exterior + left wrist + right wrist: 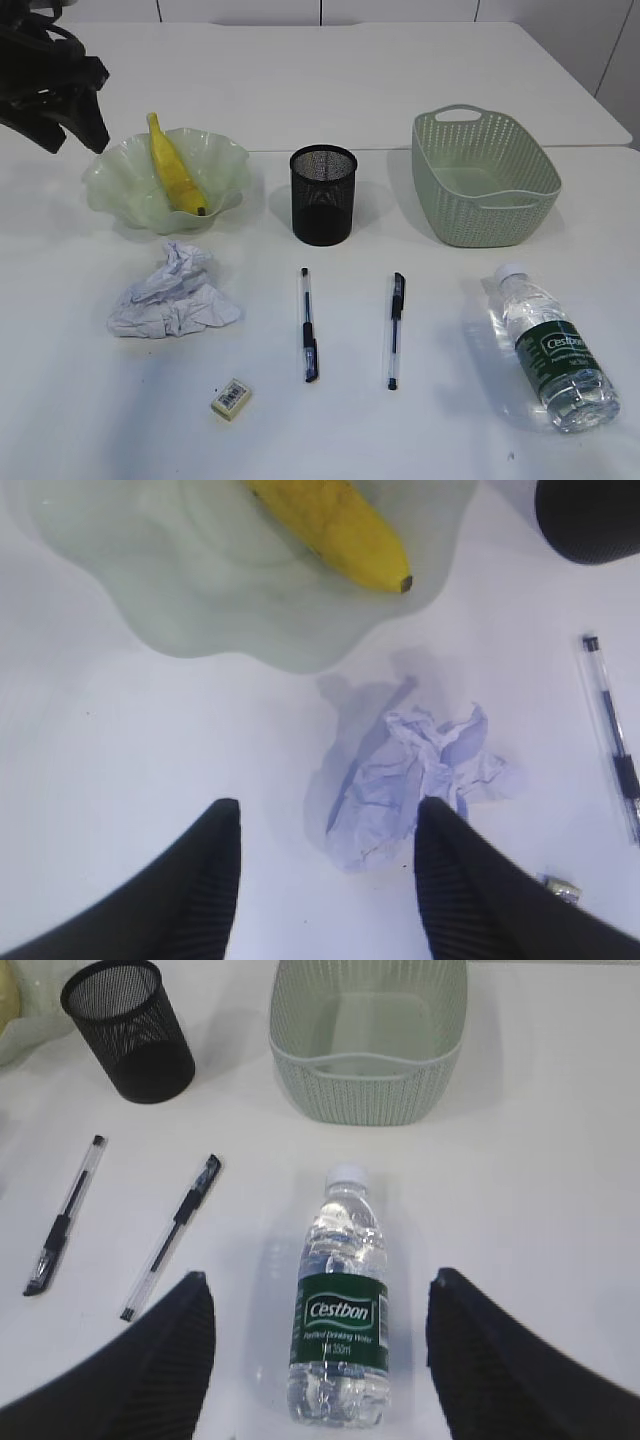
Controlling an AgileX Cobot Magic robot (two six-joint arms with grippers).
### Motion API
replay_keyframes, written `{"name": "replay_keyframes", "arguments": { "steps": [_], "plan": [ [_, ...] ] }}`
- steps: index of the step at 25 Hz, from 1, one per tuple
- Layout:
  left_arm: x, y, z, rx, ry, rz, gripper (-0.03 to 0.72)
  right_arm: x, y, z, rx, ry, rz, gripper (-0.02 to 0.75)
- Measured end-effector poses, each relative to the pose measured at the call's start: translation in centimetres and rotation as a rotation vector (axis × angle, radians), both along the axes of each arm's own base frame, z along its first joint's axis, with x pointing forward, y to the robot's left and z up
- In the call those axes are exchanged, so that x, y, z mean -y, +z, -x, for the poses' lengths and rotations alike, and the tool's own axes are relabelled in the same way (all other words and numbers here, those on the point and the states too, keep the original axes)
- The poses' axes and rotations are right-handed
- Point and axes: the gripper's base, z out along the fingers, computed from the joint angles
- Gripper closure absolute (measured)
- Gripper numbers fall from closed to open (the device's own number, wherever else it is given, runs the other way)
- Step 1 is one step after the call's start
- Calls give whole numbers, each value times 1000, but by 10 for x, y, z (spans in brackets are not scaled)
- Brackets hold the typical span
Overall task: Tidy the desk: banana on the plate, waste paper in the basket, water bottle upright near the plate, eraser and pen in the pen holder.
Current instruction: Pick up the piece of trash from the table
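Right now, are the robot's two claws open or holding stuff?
Left gripper: open, empty, above the waste paper.
Right gripper: open, empty, above the water bottle.

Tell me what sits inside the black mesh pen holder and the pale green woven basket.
The pale green woven basket is empty; its floor shows. The black mesh pen holder appears empty, though its dark bottom is hard to see. Both pens lie on the table.

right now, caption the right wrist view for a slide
Open right claw hovers over the lying water bottle, two pens left, pen holder and empty basket beyond.
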Motion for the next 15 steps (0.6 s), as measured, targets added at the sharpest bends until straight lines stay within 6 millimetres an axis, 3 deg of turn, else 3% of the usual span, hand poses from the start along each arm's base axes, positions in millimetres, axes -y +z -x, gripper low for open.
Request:
{"name": "replay_keyframes", "arguments": {
  "steps": [5,9,15],
  "plan": [
    [1,-1,4,-5,-74,-7,301,0,-6,5,-90,7,3,242],
    [5,-13,10,-16,-119,34,302,-1,-8,7,-116,9,-7,242],
    [10,-28,34,13,-137,37,306,-2,-8,7,-124,10,-18,242]
  ]
}}
